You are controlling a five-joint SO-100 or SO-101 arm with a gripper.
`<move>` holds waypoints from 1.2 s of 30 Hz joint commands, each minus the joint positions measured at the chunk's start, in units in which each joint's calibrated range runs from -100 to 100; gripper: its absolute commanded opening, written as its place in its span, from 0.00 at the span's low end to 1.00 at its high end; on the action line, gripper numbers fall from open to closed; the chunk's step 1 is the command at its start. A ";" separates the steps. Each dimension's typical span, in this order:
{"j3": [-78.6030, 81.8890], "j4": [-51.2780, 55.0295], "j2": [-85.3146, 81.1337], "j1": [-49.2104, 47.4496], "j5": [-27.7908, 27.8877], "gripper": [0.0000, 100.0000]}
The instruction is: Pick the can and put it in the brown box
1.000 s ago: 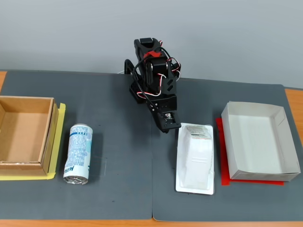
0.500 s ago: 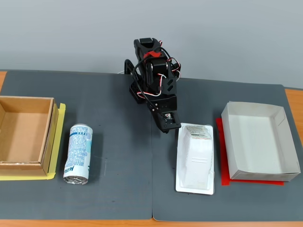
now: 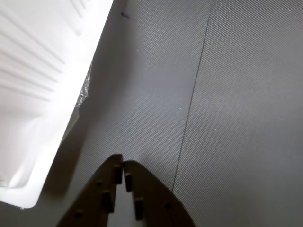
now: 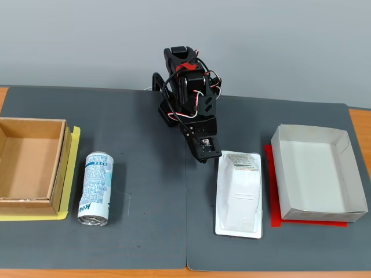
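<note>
The can (image 4: pixel 96 187), white with blue and teal lettering and a silver end, lies on its side on the dark mat in the fixed view, left of centre. The brown box (image 4: pixel 30 165) of plain cardboard stands just left of it, open and empty, on yellow paper. My gripper (image 4: pixel 202 156) hangs low over the mat at the middle, well to the right of the can. In the wrist view the gripper (image 3: pixel 122 164) has its fingertips touching, with nothing between them. The can and the box are out of the wrist view.
A white plastic-tray package (image 4: pixel 239 193) lies right of my gripper and fills the left of the wrist view (image 3: pixel 38 94). A white paper box (image 4: pixel 316 172) on red paper stands at the far right. A seam between two mats (image 3: pixel 191 104) runs ahead of the gripper.
</note>
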 commanded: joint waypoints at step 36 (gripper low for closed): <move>-3.16 -0.94 0.43 -0.46 -0.10 0.01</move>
